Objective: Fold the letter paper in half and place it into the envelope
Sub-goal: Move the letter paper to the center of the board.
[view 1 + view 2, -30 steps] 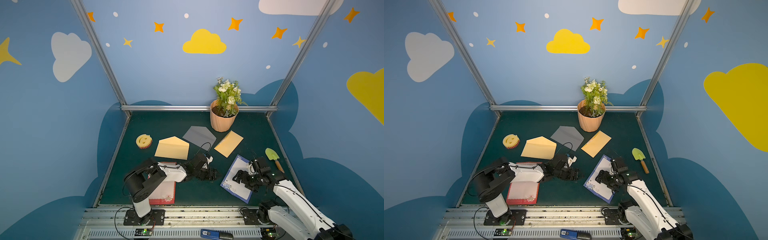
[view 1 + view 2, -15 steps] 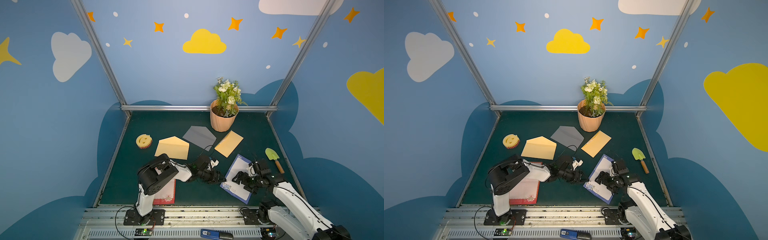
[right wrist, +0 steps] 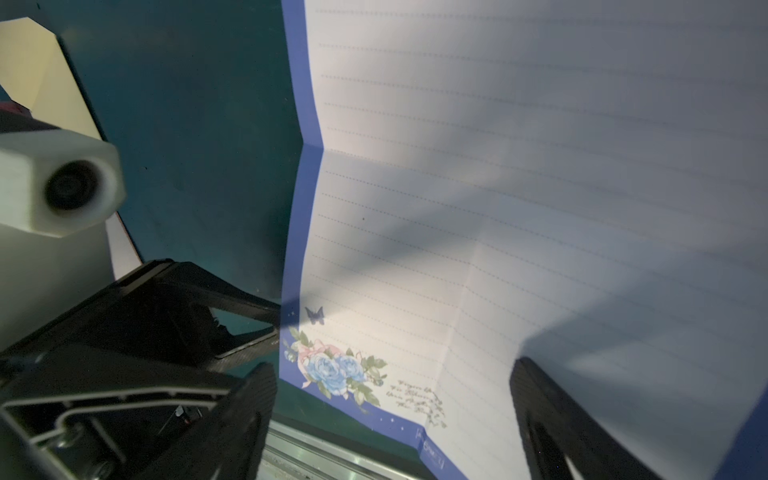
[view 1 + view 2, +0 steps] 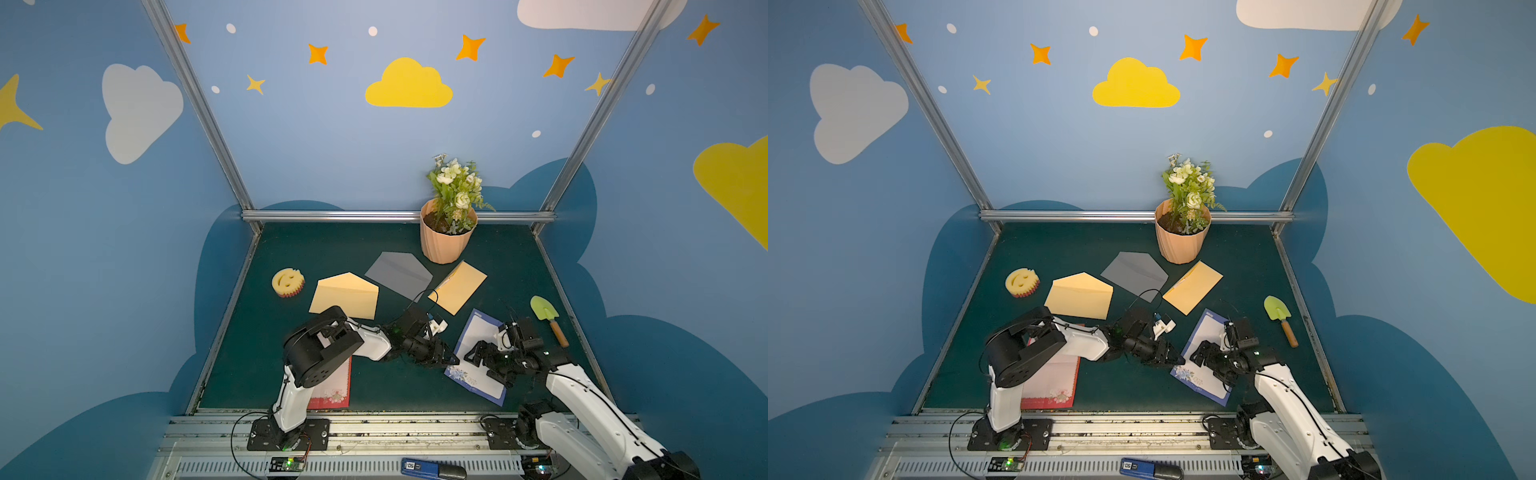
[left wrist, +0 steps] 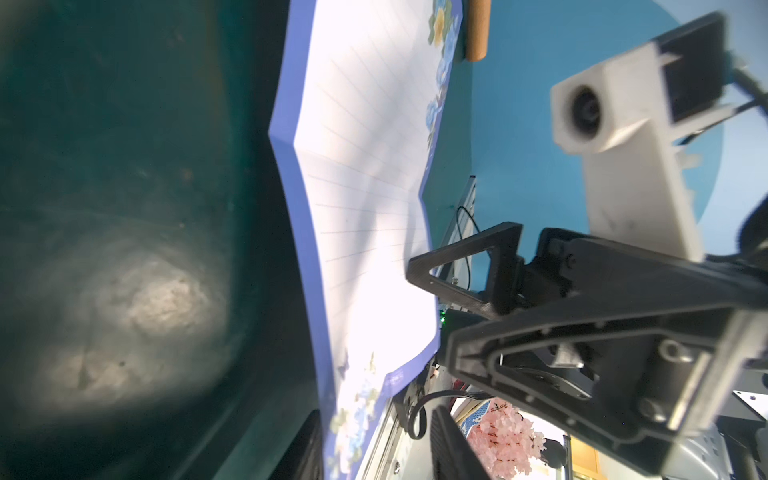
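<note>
Starting stage: paper (image 4: 480, 332) is laid unfolded on counter (image 4: 332, 249), envelope (image 4: 345, 295) is judged unfilled; right tool (image 4: 482, 365) is held apart over paper; left tool (image 4: 451, 360) is set at its edge, clamp cannot be told.

Flowerpot (image 4: 446, 245), smiley sponge (image 4: 287, 282) and green trowel (image 4: 542, 309) sit well apart.

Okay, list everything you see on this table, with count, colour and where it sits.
letter paper: 1, white with blue border, front right
second sheet: 1, red-bordered, front left
tan envelopes: 2, tan, mid-table
grey envelope: 1, grey, between them
flower pot: 1, peach, back
sponge: 1, yellow, left
trowel: 1, green, right edge
left gripper: 1, black, at letter paper's corner
right gripper: 1, black, open over letter paper
</note>
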Motion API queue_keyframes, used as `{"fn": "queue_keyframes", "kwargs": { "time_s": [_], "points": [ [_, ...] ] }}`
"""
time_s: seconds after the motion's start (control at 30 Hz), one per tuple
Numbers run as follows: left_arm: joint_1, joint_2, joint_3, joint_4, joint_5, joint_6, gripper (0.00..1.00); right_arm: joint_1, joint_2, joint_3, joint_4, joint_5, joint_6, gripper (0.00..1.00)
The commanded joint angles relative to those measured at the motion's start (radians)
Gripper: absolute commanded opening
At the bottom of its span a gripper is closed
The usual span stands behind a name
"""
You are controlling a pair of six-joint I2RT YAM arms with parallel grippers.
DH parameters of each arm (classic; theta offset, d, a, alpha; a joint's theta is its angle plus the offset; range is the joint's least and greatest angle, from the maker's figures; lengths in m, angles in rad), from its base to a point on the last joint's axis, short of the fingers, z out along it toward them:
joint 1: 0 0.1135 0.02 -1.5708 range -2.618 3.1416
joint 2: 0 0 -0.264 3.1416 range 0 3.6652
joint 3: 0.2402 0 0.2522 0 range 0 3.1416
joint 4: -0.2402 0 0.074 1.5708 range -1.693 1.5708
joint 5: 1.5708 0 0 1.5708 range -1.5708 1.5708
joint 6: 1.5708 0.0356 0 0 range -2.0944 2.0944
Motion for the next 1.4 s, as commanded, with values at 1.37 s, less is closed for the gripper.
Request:
{"fn": "queue_keyframes", "kwargs": {
  "time_s": [1.37],
  "points": [
    [0.284,0.017,0.611,-1.342,-0.427,1.008,0.07,-0.034,0.324,0.283,0.172,0.033,-0.27,0.88]
  ]
}}
